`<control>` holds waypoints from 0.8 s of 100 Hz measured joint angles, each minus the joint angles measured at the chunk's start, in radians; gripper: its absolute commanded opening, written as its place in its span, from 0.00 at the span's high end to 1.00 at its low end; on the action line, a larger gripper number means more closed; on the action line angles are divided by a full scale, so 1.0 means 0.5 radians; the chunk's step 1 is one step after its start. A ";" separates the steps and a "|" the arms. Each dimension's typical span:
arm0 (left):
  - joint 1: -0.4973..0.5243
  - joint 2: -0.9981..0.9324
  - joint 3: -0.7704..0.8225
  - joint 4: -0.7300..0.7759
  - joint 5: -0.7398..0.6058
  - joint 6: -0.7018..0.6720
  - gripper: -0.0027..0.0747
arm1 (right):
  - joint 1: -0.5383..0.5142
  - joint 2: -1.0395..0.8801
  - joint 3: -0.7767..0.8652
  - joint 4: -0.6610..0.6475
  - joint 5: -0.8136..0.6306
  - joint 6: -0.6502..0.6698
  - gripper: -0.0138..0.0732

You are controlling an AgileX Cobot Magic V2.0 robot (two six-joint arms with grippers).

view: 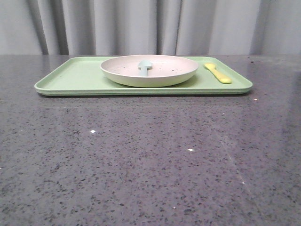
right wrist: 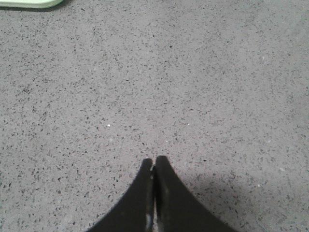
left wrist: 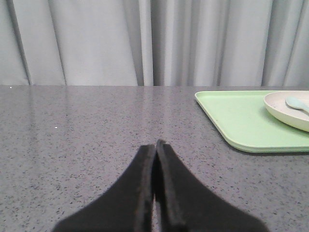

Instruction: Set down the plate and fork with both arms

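The plate (view: 149, 70), cream-pink inside with dark specks, sits on a light-green tray (view: 70, 77) at the back of the table. A pale blue-green utensil (view: 144, 66) lies in it. The yellow fork (view: 217, 73) lies on the tray to the right of the plate. Neither gripper shows in the front view. My left gripper (left wrist: 156, 145) is shut and empty over bare table; the tray (left wrist: 241, 121) and the plate's edge (left wrist: 289, 113) lie off to one side. My right gripper (right wrist: 154, 162) is shut and empty over bare table, with only a tray corner (right wrist: 29, 4) in sight.
The table is dark grey speckled stone (view: 150, 160). Grey curtains (view: 141, 23) hang behind its far edge.
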 measured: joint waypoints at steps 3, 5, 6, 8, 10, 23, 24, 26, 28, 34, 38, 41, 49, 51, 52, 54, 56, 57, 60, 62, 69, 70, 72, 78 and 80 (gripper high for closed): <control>0.009 0.000 0.000 0.000 0.001 0.000 0.99 | 0.000 0.000 0.000 0.000 0.004 0.000 0.92; 0.018 0.000 0.000 0.000 0.001 0.000 0.99 | 0.000 0.000 0.000 0.000 0.004 0.000 0.92; 0.018 0.000 0.000 0.000 0.001 0.000 0.99 | 0.000 0.000 0.000 0.000 0.004 0.000 0.92; 0.021 0.000 0.000 0.000 0.001 0.000 0.99 | 0.000 0.000 0.000 0.000 0.004 0.000 0.92; 0.026 0.000 0.000 0.000 0.001 0.000 0.99 | 0.000 0.000 0.000 0.000 0.004 0.000 0.92; 0.031 0.000 0.000 0.000 0.005 0.000 0.99 | 0.000 0.000 0.000 0.000 0.004 0.000 0.92; 0.031 0.000 0.000 0.000 0.005 0.000 0.99 | 0.000 0.000 0.000 0.000 0.004 0.000 0.92; 0.031 0.000 0.000 0.000 0.005 0.000 0.99 | 0.000 0.000 0.000 0.000 0.004 0.000 0.92; 0.031 0.000 0.000 0.000 0.005 0.000 0.99 | 0.000 0.000 0.000 0.000 0.004 0.000 0.92; 0.031 0.000 0.000 0.000 0.005 0.000 0.99 | 0.000 0.000 0.000 0.000 0.004 0.000 0.92; 0.031 0.000 0.000 0.000 0.005 0.000 0.99 | 0.000 0.000 0.000 0.000 0.004 0.000 0.92; 0.031 0.000 0.000 0.000 0.005 0.000 0.99 | 0.000 0.000 0.000 0.000 0.004 0.000 0.92; 0.031 0.000 0.000 0.000 0.005 0.000 0.99 | 0.000 0.000 0.000 0.000 0.004 0.000 0.92; 0.031 0.000 0.000 0.000 0.005 0.000 0.99 | 0.000 0.000 0.000 0.000 0.004 0.000 0.92; 0.031 0.000 0.000 0.000 0.005 0.000 0.99 | 0.000 0.000 0.000 0.000 0.004 0.000 0.92; 0.031 0.000 0.000 0.000 0.005 0.000 0.99 | 0.000 0.000 0.000 0.000 0.004 0.000 0.92; 0.031 0.000 0.000 0.000 0.005 0.000 0.99 | 0.000 0.000 0.000 0.000 0.004 0.000 0.92; 0.031 0.000 0.000 0.000 0.005 0.000 0.99 | 0.000 0.000 0.000 0.000 0.004 0.000 0.92; 0.031 0.000 0.000 0.000 0.005 0.000 0.99 | 0.000 0.000 0.000 0.000 0.004 0.000 0.92; 0.031 0.000 0.000 0.000 0.005 0.000 0.99 | 0.000 0.000 0.000 0.000 0.004 0.000 0.92; 0.031 0.000 0.000 0.000 0.005 0.000 0.99 | 0.000 0.000 0.000 0.000 0.004 0.000 0.92; 0.031 0.000 0.000 0.000 0.005 0.000 0.99 | 0.000 0.000 0.000 0.000 0.004 0.000 0.92; 0.031 0.000 0.000 0.000 0.005 0.000 0.99 | 0.000 0.000 0.000 0.000 0.004 0.000 0.92; 0.031 0.000 0.000 0.000 0.005 0.000 0.99 | 0.000 0.000 0.000 0.000 0.004 0.000 0.92; 0.031 0.000 0.000 0.000 0.005 0.000 0.99 | 0.000 0.000 0.000 0.000 0.004 0.000 0.92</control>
